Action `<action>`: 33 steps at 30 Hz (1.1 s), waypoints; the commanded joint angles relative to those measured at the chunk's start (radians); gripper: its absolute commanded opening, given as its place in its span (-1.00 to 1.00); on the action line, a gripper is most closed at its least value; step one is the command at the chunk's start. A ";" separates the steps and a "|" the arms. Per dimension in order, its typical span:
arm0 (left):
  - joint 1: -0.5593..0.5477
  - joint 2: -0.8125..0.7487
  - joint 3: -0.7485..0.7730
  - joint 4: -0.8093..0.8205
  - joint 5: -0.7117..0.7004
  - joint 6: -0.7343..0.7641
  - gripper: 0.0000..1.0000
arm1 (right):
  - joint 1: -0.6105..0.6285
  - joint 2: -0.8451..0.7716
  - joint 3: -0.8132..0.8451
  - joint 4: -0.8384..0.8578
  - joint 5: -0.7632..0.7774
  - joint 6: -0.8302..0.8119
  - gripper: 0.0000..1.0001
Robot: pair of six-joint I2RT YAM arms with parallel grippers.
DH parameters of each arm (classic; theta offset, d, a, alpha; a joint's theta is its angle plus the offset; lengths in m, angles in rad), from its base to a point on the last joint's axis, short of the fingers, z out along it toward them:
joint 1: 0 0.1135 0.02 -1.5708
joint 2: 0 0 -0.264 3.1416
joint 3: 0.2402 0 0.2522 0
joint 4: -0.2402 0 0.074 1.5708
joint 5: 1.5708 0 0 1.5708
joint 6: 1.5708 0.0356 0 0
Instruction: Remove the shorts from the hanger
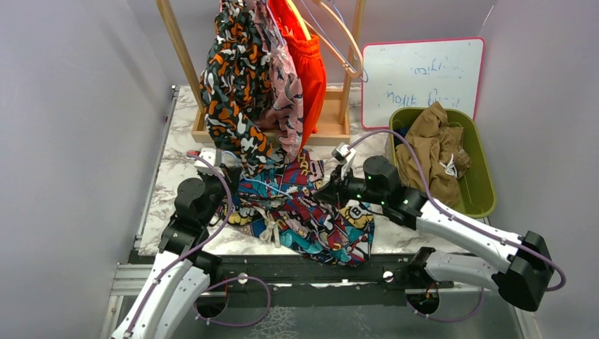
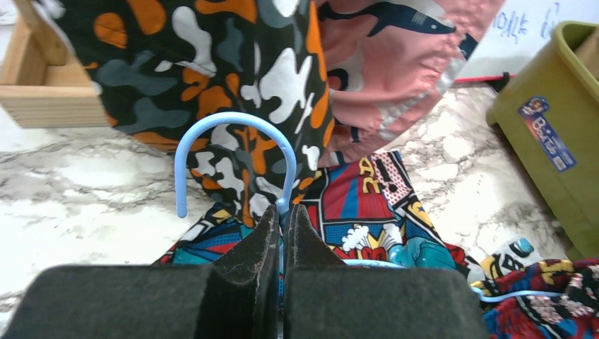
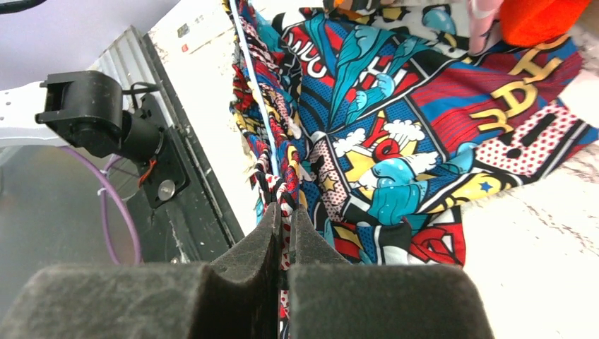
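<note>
White marble table (image 1: 173, 166), and sprawled across its near middle lie the comic-print shorts (image 1: 318, 219), held partly up off the stone. Behind them the wooden rack base (image 1: 332, 134) sits towards the back. On the right stands an olive-green bin (image 1: 487, 176), a whiteboard (image 1: 424, 70) propped just behind it.

Matt cloth shorts (image 3: 395, 141), smooth plastic hanger (image 2: 229, 118)

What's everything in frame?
comic-print shorts: one, multicolour, partly on the table
hanger: one, light blue, in those shorts
blotch-print shorts: one, black-orange-white, on rack
pink-print shorts: one, pink, on rack
orange shorts: one, orange, on rack
tan shorts: heap, tan, in bin
bin: one, green, right side
rack: one, wooden, back
bare hangers: a couple, pale, on rack
whiteboard: one, pink-edged, back right
table: one, marble
left arm: jaws shut on hanger neck
right arm: jaws shut on comic-print shorts
</note>
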 commanded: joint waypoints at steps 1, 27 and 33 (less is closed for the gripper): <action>0.006 -0.039 0.047 -0.040 -0.185 0.014 -1.00 | 0.005 -0.076 -0.031 -0.046 0.102 -0.056 -0.98; 0.005 -0.093 0.043 -0.014 -0.131 0.006 -1.00 | 0.005 0.156 0.204 0.027 0.202 -0.124 -0.98; 0.006 -0.107 0.038 0.023 -0.027 0.018 -1.00 | 0.005 0.157 0.154 0.111 0.180 -0.121 -0.94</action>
